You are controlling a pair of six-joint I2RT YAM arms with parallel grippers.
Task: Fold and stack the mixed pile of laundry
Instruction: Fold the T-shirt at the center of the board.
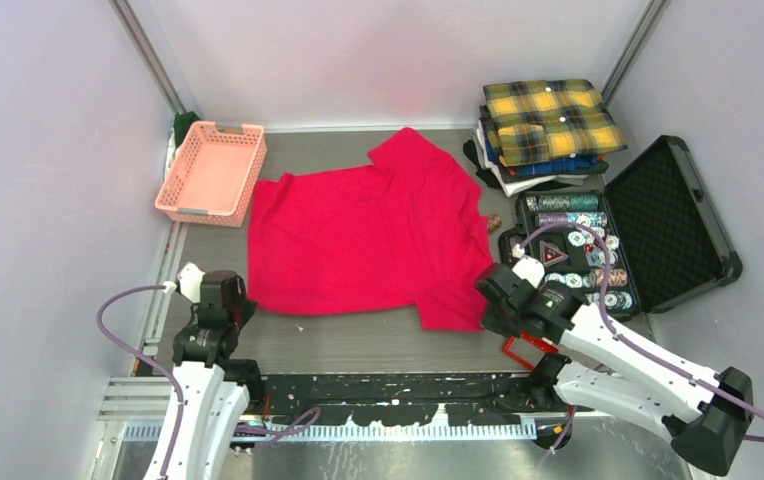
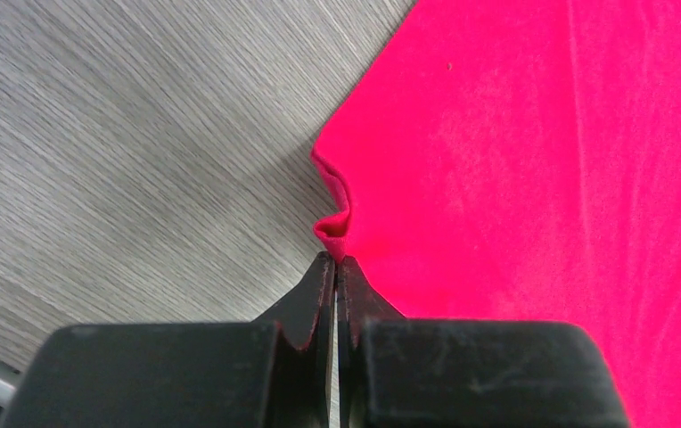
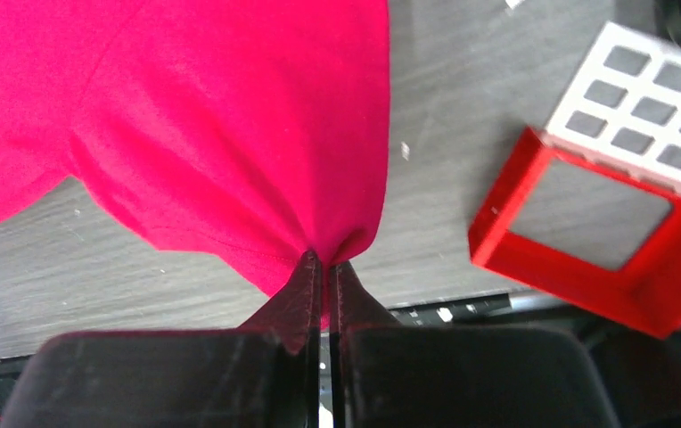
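Both arms sit right up front: the left gripper (image 2: 334,272) is clamped tight on a little pucker at the near left corner of the red T-shirt (image 1: 368,235), and the right gripper (image 3: 323,267) is pinched shut on its sleeve hem on the near right. The tee lies spread flat on the table (image 1: 358,342), with a pink basket (image 1: 211,172) just off its far left. The yellow-and-black plaid shirt (image 1: 550,120) sits folded on top of a stack in the far right corner, beside an open black case (image 1: 673,225).
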